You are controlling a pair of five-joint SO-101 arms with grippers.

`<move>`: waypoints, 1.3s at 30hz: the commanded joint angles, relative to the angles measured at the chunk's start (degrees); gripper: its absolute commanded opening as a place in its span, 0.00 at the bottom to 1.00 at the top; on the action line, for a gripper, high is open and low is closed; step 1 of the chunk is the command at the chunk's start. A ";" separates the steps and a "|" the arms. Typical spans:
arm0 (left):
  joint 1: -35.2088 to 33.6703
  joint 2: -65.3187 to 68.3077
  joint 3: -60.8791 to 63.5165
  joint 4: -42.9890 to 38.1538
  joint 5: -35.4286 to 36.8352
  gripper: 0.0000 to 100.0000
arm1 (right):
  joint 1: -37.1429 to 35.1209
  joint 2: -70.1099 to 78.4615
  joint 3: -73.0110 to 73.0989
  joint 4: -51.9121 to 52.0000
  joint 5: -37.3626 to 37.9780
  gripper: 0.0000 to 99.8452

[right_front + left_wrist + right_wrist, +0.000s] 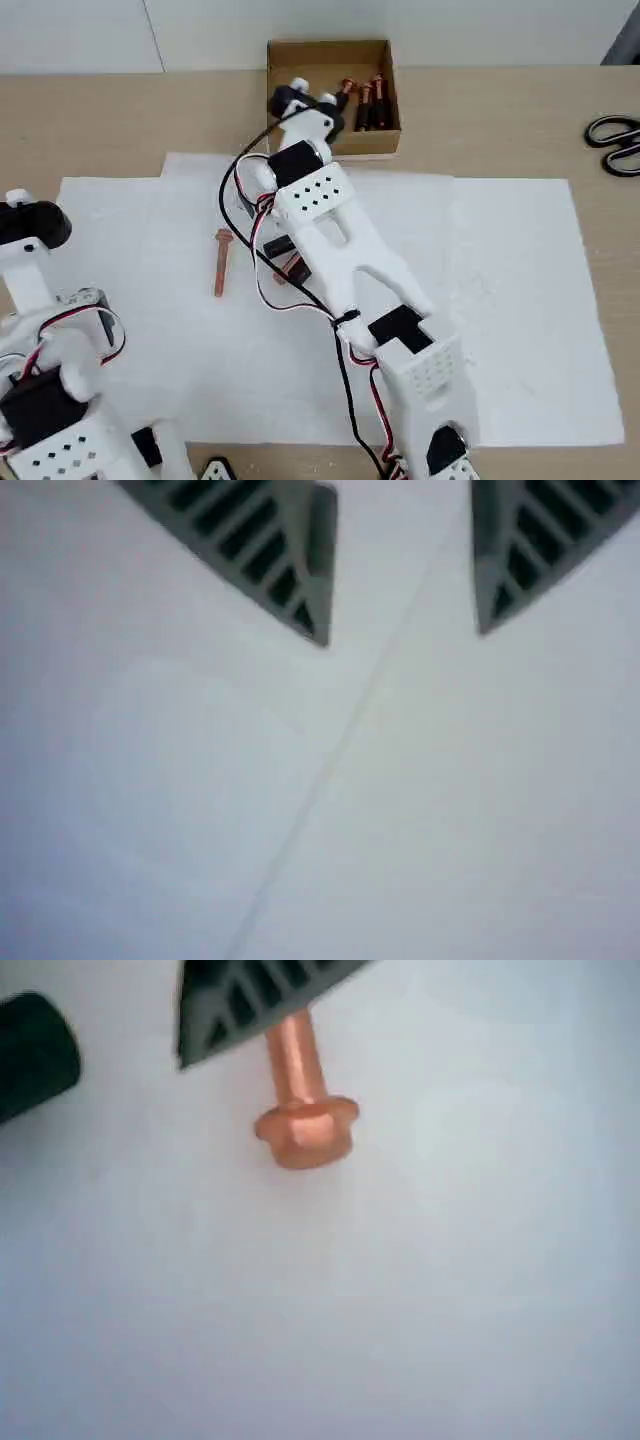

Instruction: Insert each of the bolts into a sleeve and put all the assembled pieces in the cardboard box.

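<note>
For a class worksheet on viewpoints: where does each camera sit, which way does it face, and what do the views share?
High view: fixed above the table, looking down on white paper, cardboard box, left arm, right arm.
Left wrist view: on the left arm, facing down at the paper past the open left gripper.
Right wrist view: on the right arm, facing a bolt against the paper, the right gripper at its shaft.
Shared: all three show the white paper.
</note>
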 commanded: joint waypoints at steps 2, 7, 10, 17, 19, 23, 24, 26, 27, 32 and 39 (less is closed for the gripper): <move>0.26 -0.70 -0.48 -0.09 0.18 0.09 | -0.66 -4.00 -0.18 -0.31 -11.52 0.15; 0.26 -0.70 -0.48 -0.09 0.18 0.09 | -1.45 -1.98 -0.18 -0.31 -14.24 0.15; 0.26 -0.70 -0.48 -0.09 0.18 0.09 | -1.80 1.45 -0.18 -0.31 -15.47 0.15; 0.26 -0.70 -0.48 -0.09 0.18 0.09 | -1.54 5.05 -0.18 -0.66 -16.70 0.15; 0.26 -0.70 -0.48 -0.09 0.18 0.09 | -1.54 5.05 -0.26 -1.01 -16.70 0.15; 0.26 -0.70 -0.48 -0.09 0.18 0.09 | -1.10 5.14 -0.26 -1.71 -16.70 0.15; 0.26 -0.70 -0.48 -0.09 0.18 0.09 | -1.01 5.14 -0.26 -1.71 -16.70 0.15; 0.26 -0.70 -0.48 -0.09 0.18 0.09 | -0.84 5.14 -0.26 -1.71 -16.70 0.15; 0.26 -0.70 -0.48 -0.09 0.18 0.09 | -0.84 5.14 -0.26 -1.71 -16.70 0.15; 0.26 -0.70 -0.48 -0.09 0.18 0.09 | -0.84 5.23 -0.26 -1.71 -16.70 0.15; 0.26 -0.70 -0.48 -0.09 0.18 0.09 | -0.31 8.31 -0.18 -1.71 -16.70 0.15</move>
